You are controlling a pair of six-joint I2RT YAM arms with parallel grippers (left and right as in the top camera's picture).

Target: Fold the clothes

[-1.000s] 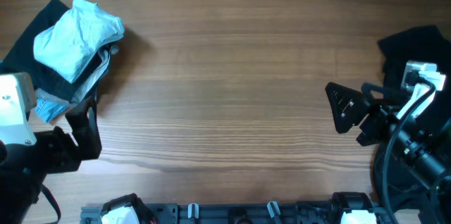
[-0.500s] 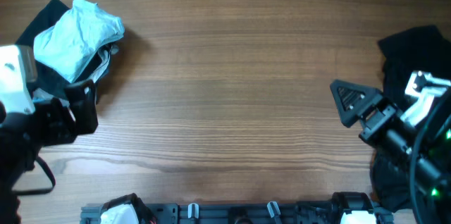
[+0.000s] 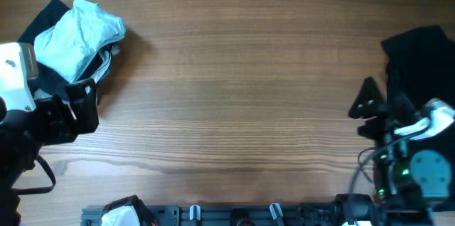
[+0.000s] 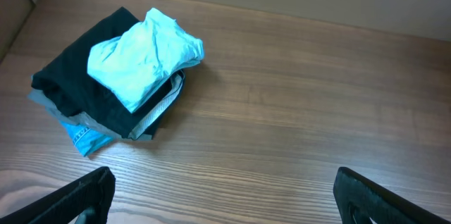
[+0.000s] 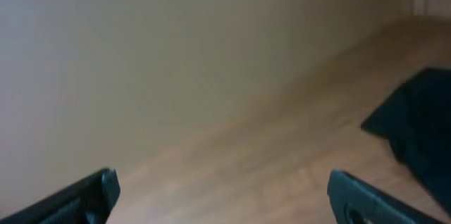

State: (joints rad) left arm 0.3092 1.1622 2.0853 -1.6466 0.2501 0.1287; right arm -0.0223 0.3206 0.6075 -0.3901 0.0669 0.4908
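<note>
A crumpled pale light-blue T-shirt [image 3: 77,35] lies on top of a pile of black and dark garments [image 3: 44,20] at the far left of the table. In the left wrist view the T-shirt [image 4: 141,58] sits on the dark pile [image 4: 77,76], with a strip of blue fabric [image 4: 84,138] sticking out underneath. A separate black garment [image 3: 419,59] lies at the right edge and shows in the right wrist view [image 5: 419,125]. My left gripper [image 4: 225,199] is open and empty, just in front of the pile. My right gripper [image 5: 222,196] is open and empty, raised and tilted, beside the black garment.
The wooden table [image 3: 234,84] stretches between the two piles. The arm bases and a rail [image 3: 234,215] run along the front edge. A plain wall [image 5: 141,55] fills most of the right wrist view.
My right arm sank toward the right and swung its gripper to point away from me. My left arm shifted slightly toward the pile earlier and has since held still.
</note>
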